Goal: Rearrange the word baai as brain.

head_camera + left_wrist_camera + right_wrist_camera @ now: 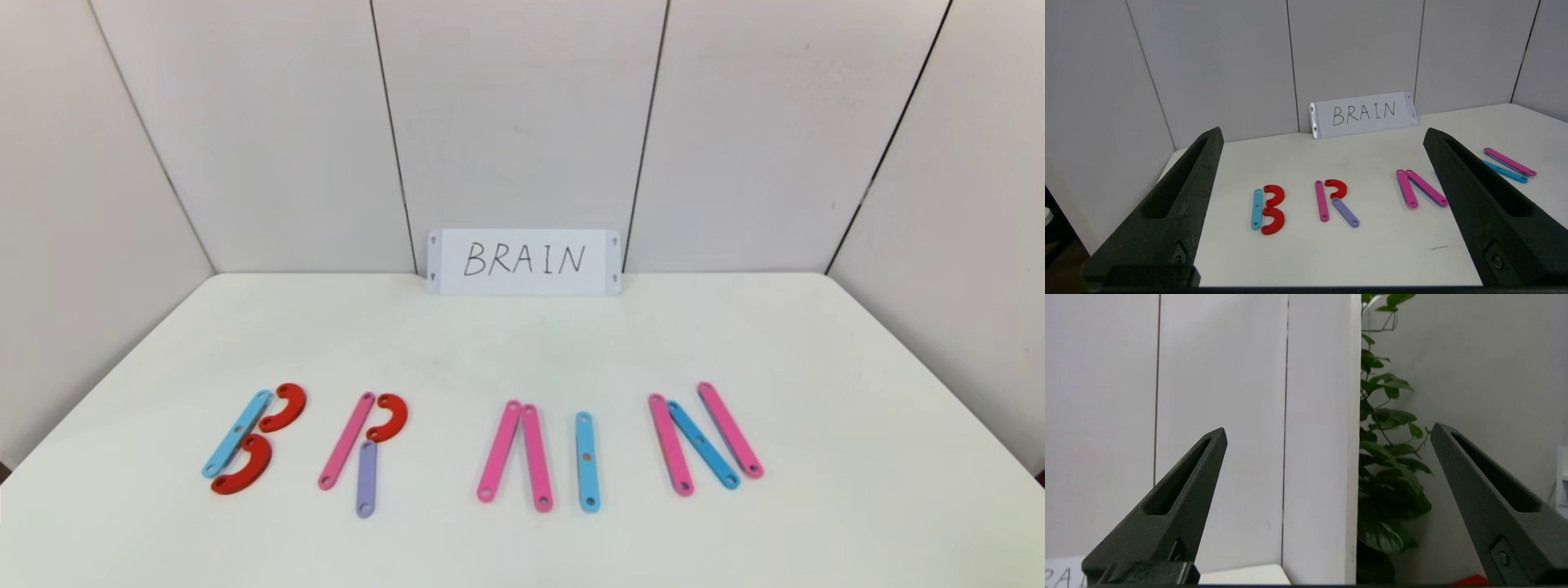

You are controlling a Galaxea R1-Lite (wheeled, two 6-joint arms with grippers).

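Five letters of flat pieces lie in a row on the white table [522, 351]. B is a blue strip [237, 433] with two red curves [283, 407] [245, 465]. R is a pink strip [346, 440], a red curve [389, 417] and a short purple strip [366, 478]. A is two pink strips [500, 450] [536, 457] meeting at the top. I is a blue strip [587, 461]. N is two pink strips [670, 443] [730, 429] with a blue diagonal [703, 445]. My left gripper [1323, 134] is open and empty, back from B [1267, 208] and R [1333, 202]. My right gripper [1327, 430] is open, empty, off the table.
A white card handwritten BRAIN [523, 261] leans on the back wall and also shows in the left wrist view [1363, 113]. White wall panels [245, 122] enclose the table on three sides. A green plant [1392, 457] stands beyond a panel in the right wrist view.
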